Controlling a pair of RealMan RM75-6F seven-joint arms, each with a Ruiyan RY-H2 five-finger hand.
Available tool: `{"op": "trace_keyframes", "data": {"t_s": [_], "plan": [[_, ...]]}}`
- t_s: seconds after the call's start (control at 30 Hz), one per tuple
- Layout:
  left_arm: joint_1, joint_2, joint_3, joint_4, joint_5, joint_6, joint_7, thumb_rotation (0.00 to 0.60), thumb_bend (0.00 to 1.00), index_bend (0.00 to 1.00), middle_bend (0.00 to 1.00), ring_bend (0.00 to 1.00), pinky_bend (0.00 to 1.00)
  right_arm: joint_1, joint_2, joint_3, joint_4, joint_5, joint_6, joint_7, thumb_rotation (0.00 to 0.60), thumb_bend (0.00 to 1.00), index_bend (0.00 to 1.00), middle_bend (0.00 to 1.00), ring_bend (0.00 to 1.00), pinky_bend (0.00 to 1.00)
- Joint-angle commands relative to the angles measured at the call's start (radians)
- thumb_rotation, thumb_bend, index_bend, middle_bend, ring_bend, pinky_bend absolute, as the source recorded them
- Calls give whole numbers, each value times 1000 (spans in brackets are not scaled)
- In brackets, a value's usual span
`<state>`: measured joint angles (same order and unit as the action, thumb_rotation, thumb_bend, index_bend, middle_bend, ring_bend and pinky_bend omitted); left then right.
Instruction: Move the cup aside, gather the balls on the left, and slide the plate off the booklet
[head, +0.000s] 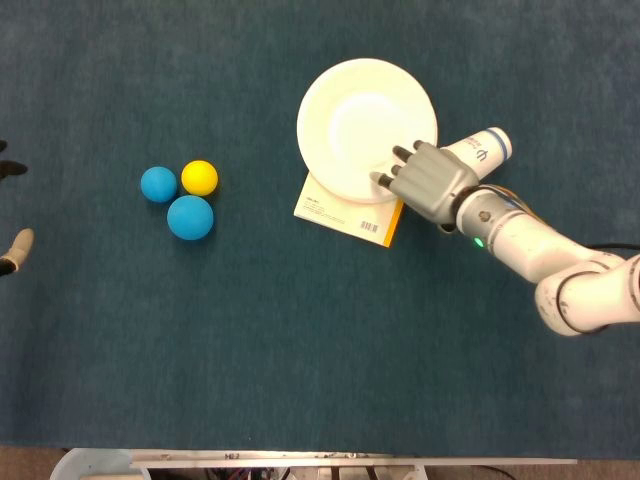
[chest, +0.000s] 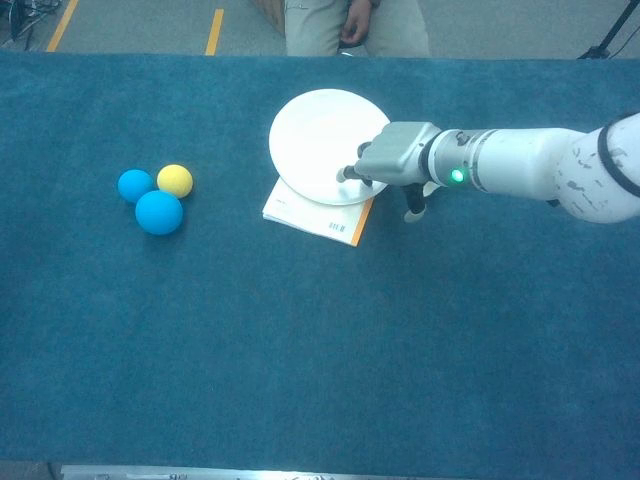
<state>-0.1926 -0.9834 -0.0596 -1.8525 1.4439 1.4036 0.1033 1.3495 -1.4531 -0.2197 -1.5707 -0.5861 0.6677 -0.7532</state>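
The right hand (head: 430, 180) lies fingers spread and flat on the near right rim of the round white plate (head: 355, 120), gripping nothing. The plate overlaps the far edge of the yellow-edged white booklet (head: 345, 217). A white paper cup (head: 485, 147) lies on its side behind the hand. Two blue balls (head: 190, 217) and one yellow ball (head: 199, 177) cluster on the left. The left hand (head: 12, 250) shows only at the frame edge; its state appears indeterminable.

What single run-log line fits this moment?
right hand: fingers on plate rim | plate: partly on booklet | cup: tipped, right | balls: grouped left

Our right hand (head: 432, 181) lay palm down, fingers apart; our left hand (head: 12, 250) barely showed.
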Motion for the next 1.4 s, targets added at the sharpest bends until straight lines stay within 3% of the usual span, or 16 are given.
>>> {"op": "trace_keyframes", "data": {"t_s": [0.03, 0.43, 0.6, 0.77, 1.0, 1.4], "plan": [[0, 0, -1, -1, 2, 0, 2, 600, 279, 261, 158, 74, 89, -12, 15, -6, -8, -15, -1, 17, 600, 172, 82, 286, 79, 220], [1, -4, 0, 0, 6, -2, 4, 600, 279, 261, 158, 74, 89, -62, 132, -41, -70, -88, 13, 74, 600, 172, 74, 286, 80, 234], [3, -4, -1, 3, 5, -2, -1, 600, 279, 261, 158, 74, 89, -87, 157, 5, -98, -148, 26, 137, 600, 171, 74, 286, 80, 234], [6, -7, 0, 4, 5, 0, -2, 600, 279, 261, 158, 74, 89, -90, 109, 57, -90, -193, 26, 156, 600, 169, 74, 286, 80, 234], [17, 2, 3, 6, -2, 7, -10, 600, 279, 260, 157, 74, 89, -33, 18, 84, -48, -106, 3, 96, 600, 169, 74, 286, 80, 234], [20, -3, 4, 19, 3, 5, -25, 600, 279, 260, 156, 74, 89, 6, 17, 23, -68, -22, 9, 33, 600, 169, 74, 286, 83, 234]]}}
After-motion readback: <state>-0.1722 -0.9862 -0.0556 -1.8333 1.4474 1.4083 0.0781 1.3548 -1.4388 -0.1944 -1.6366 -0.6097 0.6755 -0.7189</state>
